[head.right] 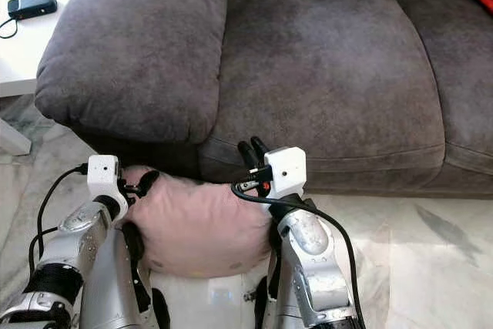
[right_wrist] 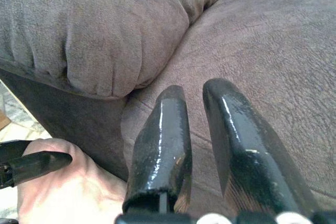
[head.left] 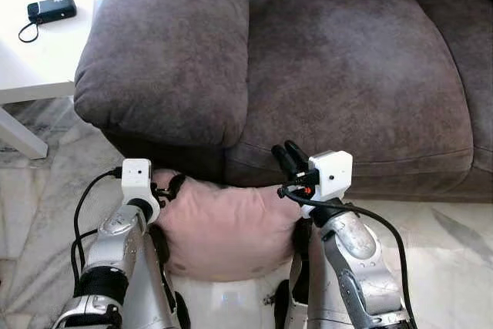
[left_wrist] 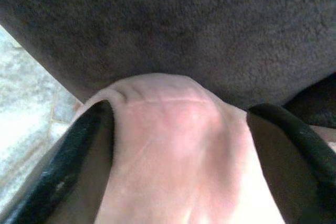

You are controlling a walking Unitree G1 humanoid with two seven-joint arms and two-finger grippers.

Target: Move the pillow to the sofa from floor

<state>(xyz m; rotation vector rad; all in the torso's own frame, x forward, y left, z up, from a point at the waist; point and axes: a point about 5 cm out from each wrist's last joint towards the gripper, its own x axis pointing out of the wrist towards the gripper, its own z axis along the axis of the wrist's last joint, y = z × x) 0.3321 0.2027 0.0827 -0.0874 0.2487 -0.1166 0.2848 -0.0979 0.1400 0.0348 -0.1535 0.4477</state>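
The pink pillow (head.left: 223,229) sits between the robot's 2 silver arms, directly in front of the grey sofa (head.left: 339,59), below the front edge of the seat cushion and the padded armrest (head.left: 166,44). It is held just above the marble floor (head.left: 454,244) or resting on it; which one cannot be determined.

The left gripper (left_wrist: 173,145) holds the pillow's left edge. In the left wrist view, its 2 black fingers (left_wrist: 63,166) are spread wide, with a fold of pink fabric bulging between them and touching both.

The right gripper (head.left: 289,158) is at the pillow's upper right corner, pointing toward the sofa's seat front. Its fingers (right_wrist: 163,145) stand close together with only a narrow gap, and nothing is between them. The pillow lies beside and below this gripper.

A white table (head.left: 38,44) stands left of the sofa, carrying a small black device (head.left: 51,9).
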